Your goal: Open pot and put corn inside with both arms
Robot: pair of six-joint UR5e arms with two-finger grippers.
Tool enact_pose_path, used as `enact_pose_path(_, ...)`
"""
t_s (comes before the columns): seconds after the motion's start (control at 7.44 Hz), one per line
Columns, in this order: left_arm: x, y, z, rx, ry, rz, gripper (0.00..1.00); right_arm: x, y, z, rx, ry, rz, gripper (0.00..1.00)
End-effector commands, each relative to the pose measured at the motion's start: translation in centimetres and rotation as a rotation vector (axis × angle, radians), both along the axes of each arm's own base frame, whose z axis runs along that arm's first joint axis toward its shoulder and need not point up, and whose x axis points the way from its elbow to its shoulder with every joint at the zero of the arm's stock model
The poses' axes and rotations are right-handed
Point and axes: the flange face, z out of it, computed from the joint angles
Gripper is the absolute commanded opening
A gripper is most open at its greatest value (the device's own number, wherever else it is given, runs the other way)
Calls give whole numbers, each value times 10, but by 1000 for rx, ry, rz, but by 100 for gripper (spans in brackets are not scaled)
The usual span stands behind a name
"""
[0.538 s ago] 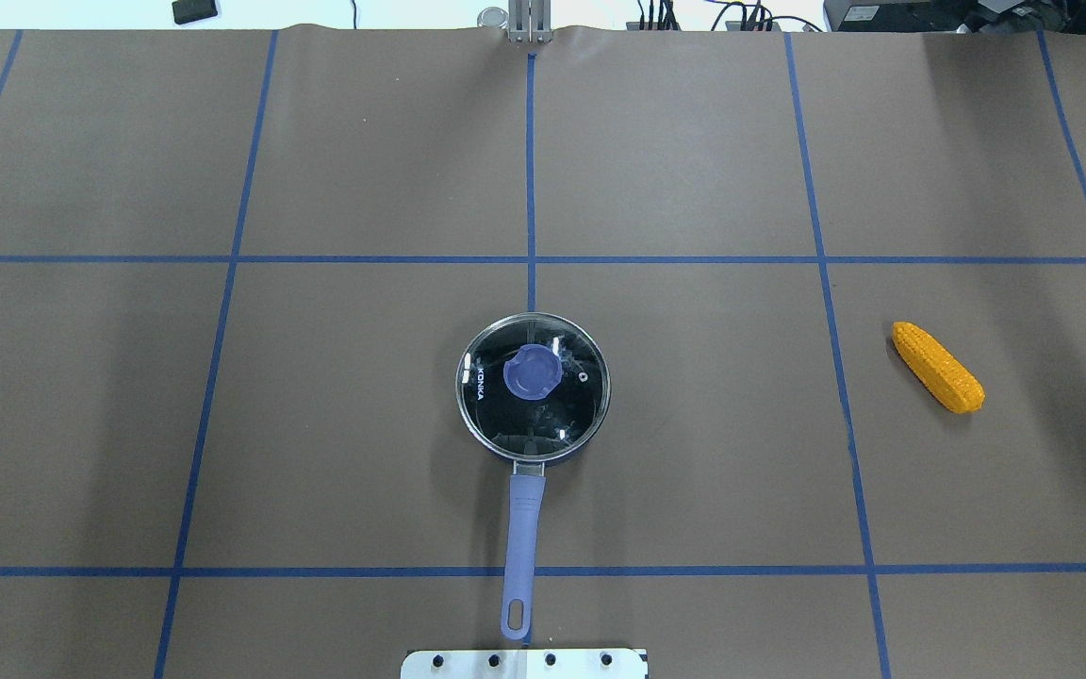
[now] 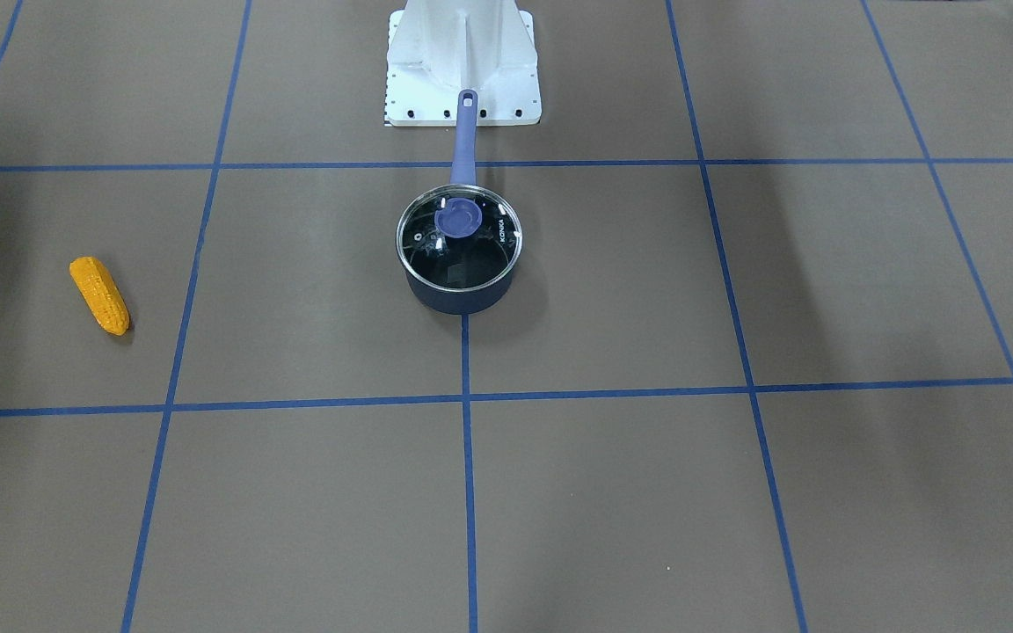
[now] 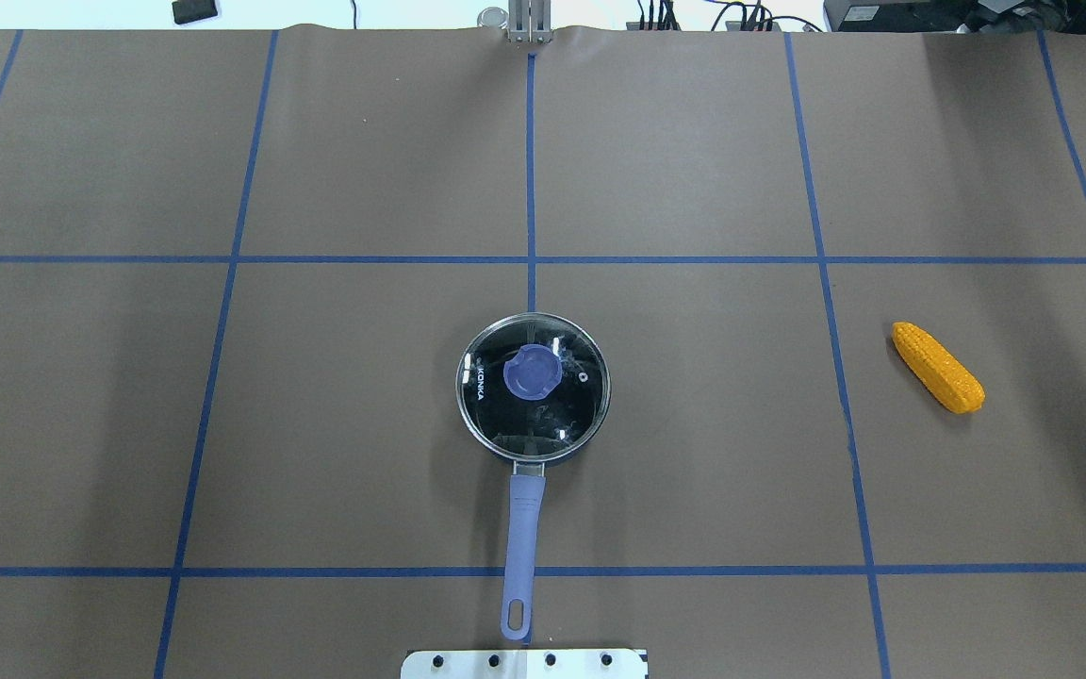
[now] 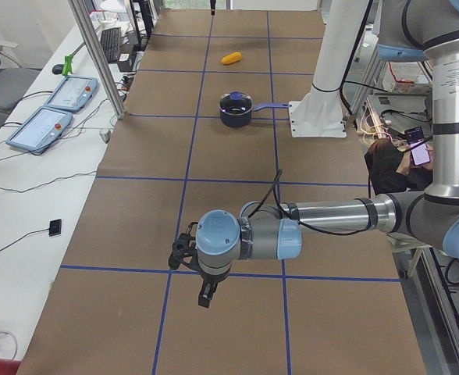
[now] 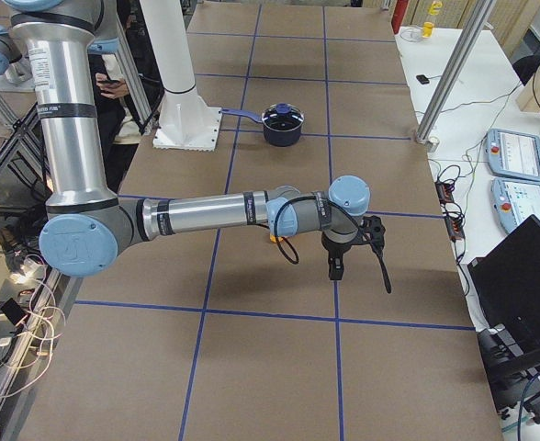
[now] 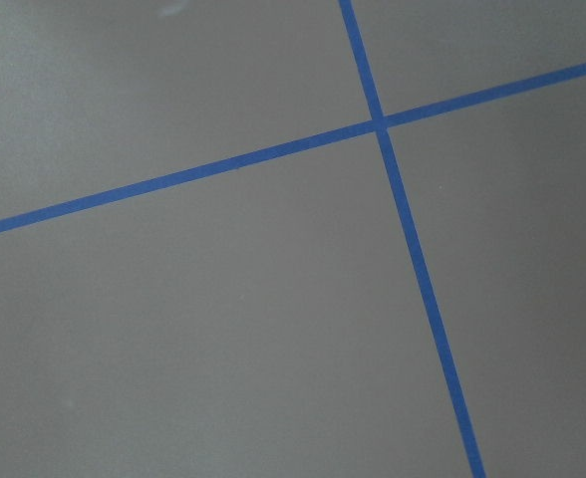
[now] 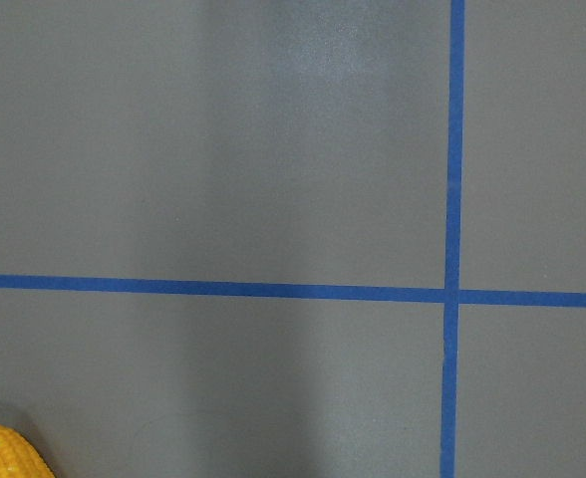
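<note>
- The brown table cover with blue tape lines (image 3: 694, 170) is split into big squares
- The grey-silver left arm with a light-blue cap (image 4: 331, 215) reaches out high over the table's far left end, well apart from the pot
- Its black two-finger left gripper (image 4: 205, 298) points down at the table; it only shows in the side view, so I cannot tell if it is open or closed
- The left wrist camera sees only brown cover and two crossing blue lines
- The small dark navy pot (image 2: 461, 297) stands in the middle of the table, on a blue line
- The round glass lid (image 3: 543, 415) sits flat on the pot, with its purple-blue knob (image 3: 532, 372) on top
- The long purple-blue handle (image 3: 522, 538) points straight at the white base mount (image 2: 462, 66), and its end is just beside it
- The small orange-yellow bumpy corn cob (image 3: 937, 366) lies flat on the table, well apart from the pot, on the robot's right
- The grey-silver right arm (image 5: 206, 213) stretches out over the right end
- Its black right gripper (image 5: 335, 271) points down; I cannot tell if it is open or closed
- The right wrist camera sees one end of the corn in its bottom left corner
</note>
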Motion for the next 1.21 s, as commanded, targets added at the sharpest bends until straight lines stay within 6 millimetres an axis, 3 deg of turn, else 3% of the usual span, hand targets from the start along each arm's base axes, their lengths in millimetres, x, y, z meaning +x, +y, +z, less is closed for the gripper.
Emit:
enact_pose_path(0.0, 0, -2, -27, 27, -6, -15, 98, -1, 4, -25, 42, -22, -4, 100)
enact_pose_path(0.27, 9, -8, -68, -7, 10, -97, 98, -64, 8, -49, 99, -24, -127, 100)
enact_pose_path(0.4, 28, -14, -103, -33, 21, -109, 98, -101, 16, -61, 120, -32, -192, 100)
enact_pose_path(0.67, 83, -11, -184, -99, 63, -126, 98, -147, 27, -68, 128, -30, -265, 100)
enact_pose_path(0.94, 140, -6, -243, -162, 109, -146, 98, -190, 37, -71, 194, -20, -334, 100)
enact_pose_path(1.08, 172, -13, -272, -197, 134, -159, 98, -209, 43, -66, 212, -3, -362, 100)
